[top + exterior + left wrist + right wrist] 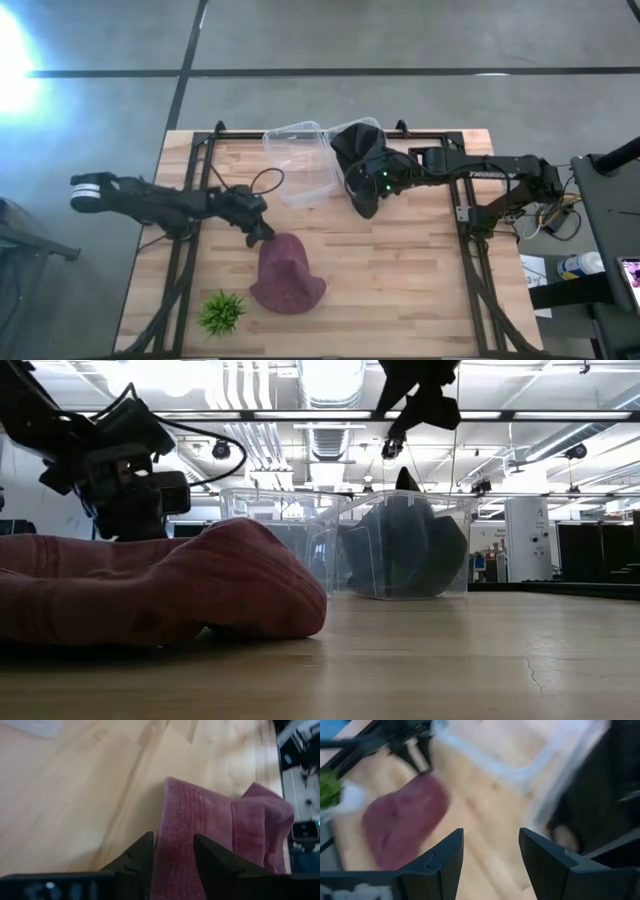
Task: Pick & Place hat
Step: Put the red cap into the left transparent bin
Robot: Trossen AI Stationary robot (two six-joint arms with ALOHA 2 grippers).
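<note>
A maroon hat (287, 275) lies flat on the wooden table, nearer the near edge; it also fills the low view's left (160, 585). My left gripper (262, 234) stands at the hat's far-left edge and is open around it (174, 855). A black hat (358, 145) sits in a clear bin (400, 545) at the far side. My right gripper (364, 192) hangs open in the air by that bin (490, 855), touching nothing. My left gripper has the maroon hat's stitched rim (175, 820) between its two fingers, at the hat's far-left edge. The fingers come slanting down from the table's left. The hat still lies flat on the table, not lifted.
A second clear bin (300, 160) stands left of the black hat's bin. A small green plant (222, 312) sits near the table's near-left corner. Black frame rails (470, 240) run along both table sides. Bare wood lies right of the maroon hat.
</note>
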